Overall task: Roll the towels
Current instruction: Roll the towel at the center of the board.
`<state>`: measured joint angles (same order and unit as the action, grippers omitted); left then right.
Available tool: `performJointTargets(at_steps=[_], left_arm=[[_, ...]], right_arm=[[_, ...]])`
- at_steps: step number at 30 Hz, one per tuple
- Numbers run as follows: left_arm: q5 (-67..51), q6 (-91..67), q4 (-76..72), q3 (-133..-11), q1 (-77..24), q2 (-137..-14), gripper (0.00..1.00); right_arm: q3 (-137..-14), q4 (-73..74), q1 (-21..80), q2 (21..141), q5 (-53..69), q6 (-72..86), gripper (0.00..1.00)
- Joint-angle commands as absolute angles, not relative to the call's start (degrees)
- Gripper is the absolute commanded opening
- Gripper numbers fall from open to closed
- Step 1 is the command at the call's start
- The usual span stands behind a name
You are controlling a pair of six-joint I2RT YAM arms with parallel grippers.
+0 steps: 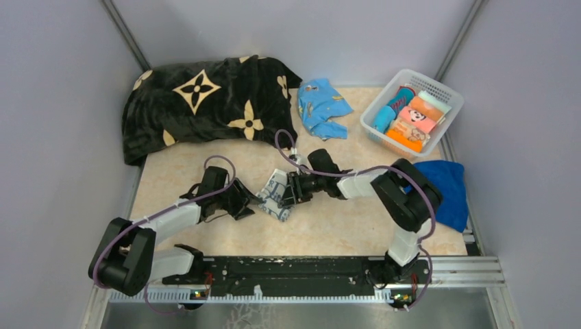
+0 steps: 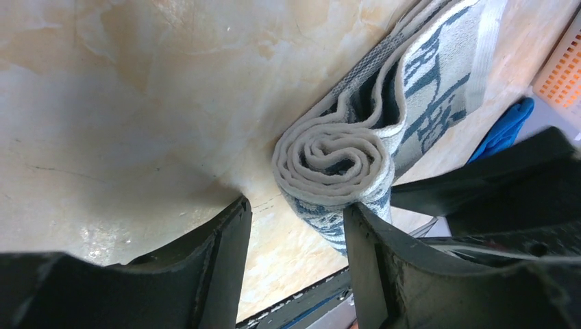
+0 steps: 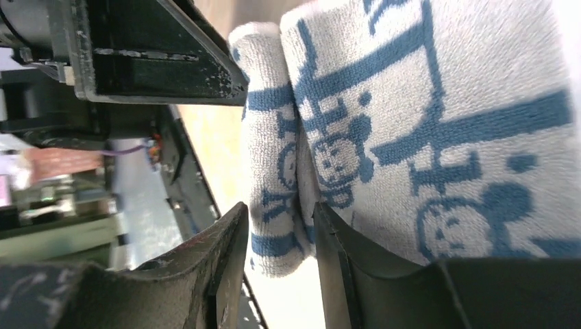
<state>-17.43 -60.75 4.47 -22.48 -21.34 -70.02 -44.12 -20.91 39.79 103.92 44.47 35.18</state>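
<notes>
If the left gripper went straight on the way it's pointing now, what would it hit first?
Most likely the rolled end of the white printed towel. It lies on the table just ahead of the open left gripper, a little to one side of its line, though the exact depth is hard to judge.

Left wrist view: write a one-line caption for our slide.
White towel with dark-blue print, rolled into a spiral on the marbled table, at the tips of the left gripper's open jaws.
</notes>
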Motion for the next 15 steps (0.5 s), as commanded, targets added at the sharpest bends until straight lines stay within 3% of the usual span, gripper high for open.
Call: performJointTargets(at_steps=[1,6,15], left_arm=[[-13.0,-61.5,6.7,-22.1,-21.0,-71.5,0.59],[-13.3,-61.7,6.8,-22.4,-21.0,-72.4,0.59],[-13.4,-61.7,7.0,-22.6,-21.0,-72.7,0.59]], right_arm=[[-49.9,0.4,42.4,93.3,27.9,19.0,0.41],[-54.3,11.1,51.1,87.0,11.4,9.2,0.41],[-57.6,12.0,66.1,88.3,-6.4,-0.5,0.42]])
